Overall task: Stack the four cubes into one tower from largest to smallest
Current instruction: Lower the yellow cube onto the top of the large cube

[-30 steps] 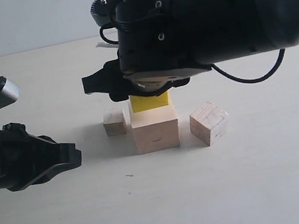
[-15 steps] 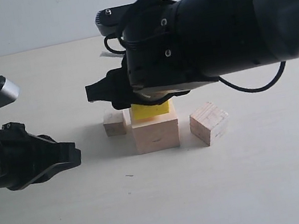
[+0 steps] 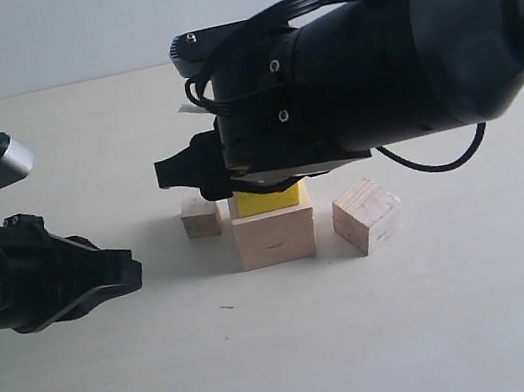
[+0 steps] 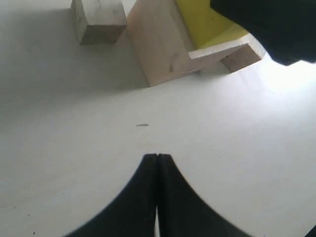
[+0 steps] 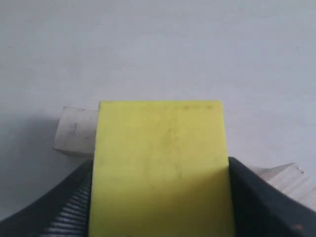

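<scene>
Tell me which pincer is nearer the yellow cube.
Right. The right pincer clamps the yellow cube on the large wood cube; the left pincer, shut, is apart, off to its left in the exterior view.

Three pale wood cubes (image 3: 274, 236) (image 3: 200, 215) (image 3: 367, 215), one yellow cube (image 3: 265, 200), and two black hands (image 4: 157, 159) (image 5: 159, 197).

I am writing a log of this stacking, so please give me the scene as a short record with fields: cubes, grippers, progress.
yellow cube: on the large wood cube, gripped by the right gripper
small wood cube: on the table, left of the stack in the exterior view
medium wood cube: on the table, right of the stack, apart
left gripper: shut, empty, far left
stacked: two of four
</scene>
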